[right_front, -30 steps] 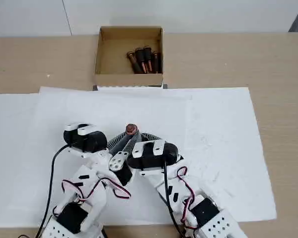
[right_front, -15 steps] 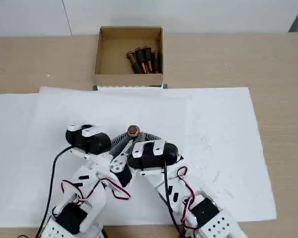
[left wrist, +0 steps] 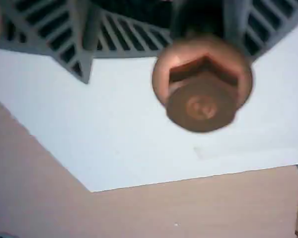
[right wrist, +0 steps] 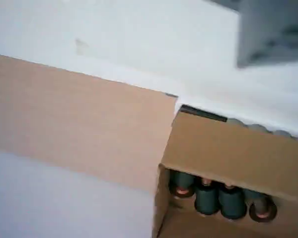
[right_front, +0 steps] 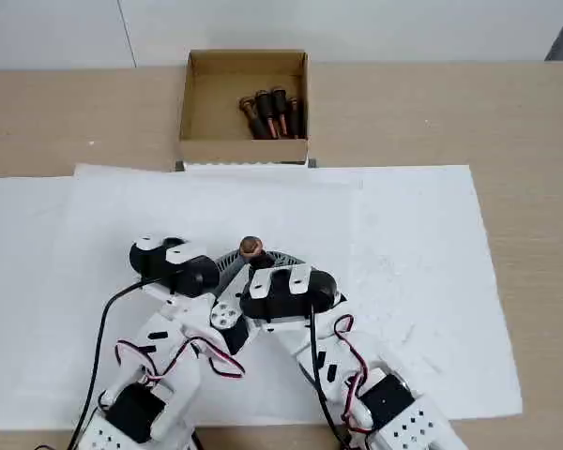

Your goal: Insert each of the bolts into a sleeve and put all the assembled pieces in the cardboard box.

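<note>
From above, both arms sit at the near edge of the desk (right_front: 535,122), over the white paper (right_front: 403,234). The left claw (right_front: 227,270) and right claw (right_front: 266,261) meet just under a copper bolt (right_front: 251,247), which is held up off the paper. Over the last second the left arm (right_front: 174,265) has slid in toward the right arm (right_front: 286,292), while the bolt and right arm have stayed put. The box (right_front: 195,103) stands near the far edge, with assembled pieces (right_front: 274,114) along one side.

The left wrist view has the bolt's head close up, with ribbed grey claw parts just behind it. I cannot tell which claw grips it, how far either is open, or whether a sleeve is on.

The right wrist view looks across the paper to the box, its pieces lying side by side.

The closing-in suggests joining or a hand-over. This bolt still has to reach the box.
</note>
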Available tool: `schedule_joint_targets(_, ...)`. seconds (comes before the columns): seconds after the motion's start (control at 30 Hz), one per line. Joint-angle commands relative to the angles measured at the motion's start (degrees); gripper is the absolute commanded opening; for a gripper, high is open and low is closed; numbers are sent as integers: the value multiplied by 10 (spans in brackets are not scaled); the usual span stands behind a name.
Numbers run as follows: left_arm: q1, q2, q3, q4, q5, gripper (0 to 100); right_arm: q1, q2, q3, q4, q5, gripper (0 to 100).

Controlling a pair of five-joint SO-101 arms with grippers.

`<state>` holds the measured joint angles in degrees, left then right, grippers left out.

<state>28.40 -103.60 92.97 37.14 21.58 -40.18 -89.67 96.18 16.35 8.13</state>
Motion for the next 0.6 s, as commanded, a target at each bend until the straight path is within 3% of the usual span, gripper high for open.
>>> schedule_joint_targets(0.0, -9, -4, -14, 6, -12, 171, -4, -2, 7, -3, 4, 3)
schedule_joint_targets(0.57, -49, -4, -14, 6, -30, 171, -7, -2, 7, -2, 4, 3)
